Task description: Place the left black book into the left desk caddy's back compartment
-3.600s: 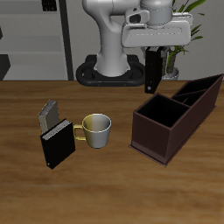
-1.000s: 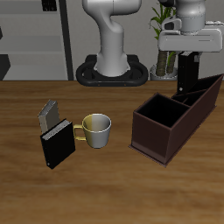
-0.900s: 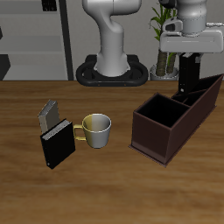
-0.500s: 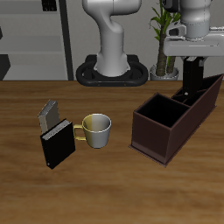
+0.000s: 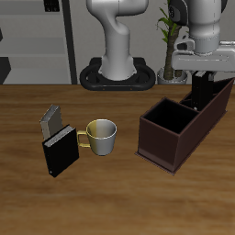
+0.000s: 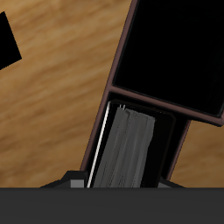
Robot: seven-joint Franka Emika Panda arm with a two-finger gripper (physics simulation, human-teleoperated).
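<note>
At the far left of the exterior view we saw a small grey book (image 5: 51, 118) leaning behind a second black book (image 5: 61, 152), both upright on the worktop (image 5: 101, 197). Beside them stood a mug (image 5: 100, 136). Farther along sat the desk caddy (image 5: 174, 135), its big square section open. Above its rear end, the gripper (image 5: 204, 79) held the left black book (image 5: 198, 92) upright, fingers pinching its top. In the wrist view, the book (image 6: 131, 149) hung over the back compartment (image 6: 171, 149), its lower part inside the walls.
</note>
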